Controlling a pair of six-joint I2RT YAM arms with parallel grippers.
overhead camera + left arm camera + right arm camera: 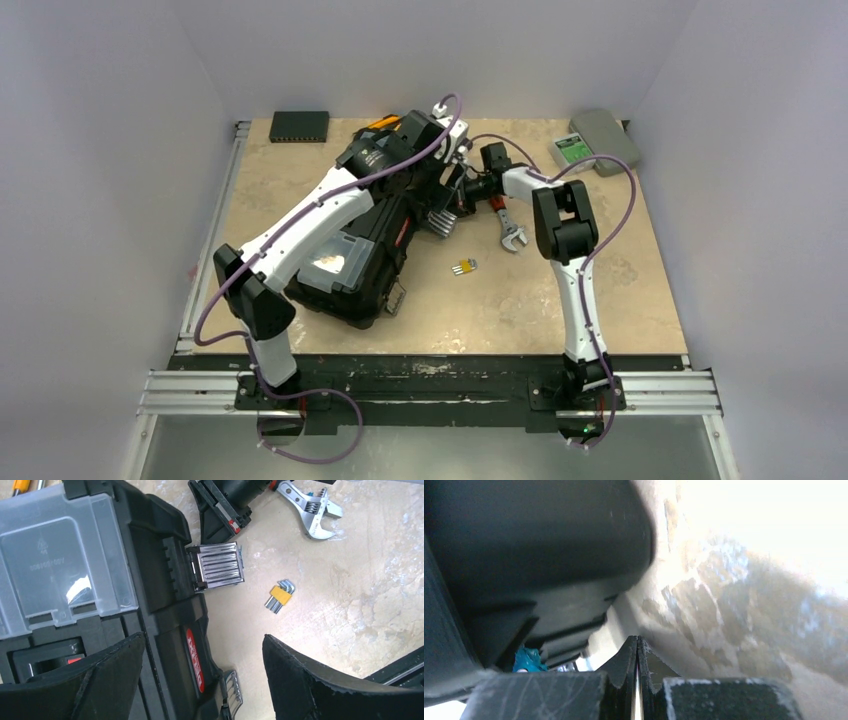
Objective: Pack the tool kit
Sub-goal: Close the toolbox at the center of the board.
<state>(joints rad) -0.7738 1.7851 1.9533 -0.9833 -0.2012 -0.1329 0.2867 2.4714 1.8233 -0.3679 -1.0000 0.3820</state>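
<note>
The black toolbox [355, 255] lies on the table with its clear lid [60, 555] shut, two metal latches [217, 570] flipped out and a red-marked front edge [195, 660]. My left gripper [204, 636] hovers open above that edge with nothing between its fingers; in the top view the left gripper [432, 150] is over the box's far end. My right gripper [638, 645] is shut and empty, low beside the toolbox's dark wall [524, 555]. From above, the right gripper [465, 190] is near one latch. The wrench [510, 232] [310, 510] and a yellow hex-key set [464, 267] [280, 596] lie on the table.
A flat black box [299, 125] sits at the back left and a grey case beside a clear box with green contents at the back right. Orange tool handles [380, 124] show behind the toolbox. Metal rails [200, 290] edge the table's left and near sides.
</note>
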